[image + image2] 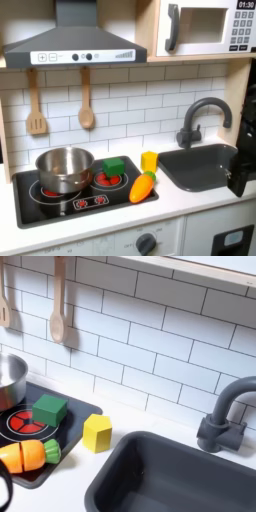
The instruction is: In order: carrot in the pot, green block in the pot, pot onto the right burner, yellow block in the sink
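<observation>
Lower centre of the first exterior view: carrot (143, 186) loose on the cooktop's front right corner, not yet in the pot (65, 168) at left. Green block (115, 166) parked on the right burner (108, 180), yellow block (149, 160) just beside it toward the sink (205, 165), apparently staged for picking one by one. Right edge, over the sink: dark shape, probably the gripper (243, 165), cut off by the frame; cannot tell whether fingers are open or closed.

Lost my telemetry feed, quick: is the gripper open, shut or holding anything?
Gripper: cannot be told whether open or shut; it is a dark shape at the first exterior view's right edge, over the sink, nothing seen in it.
</observation>
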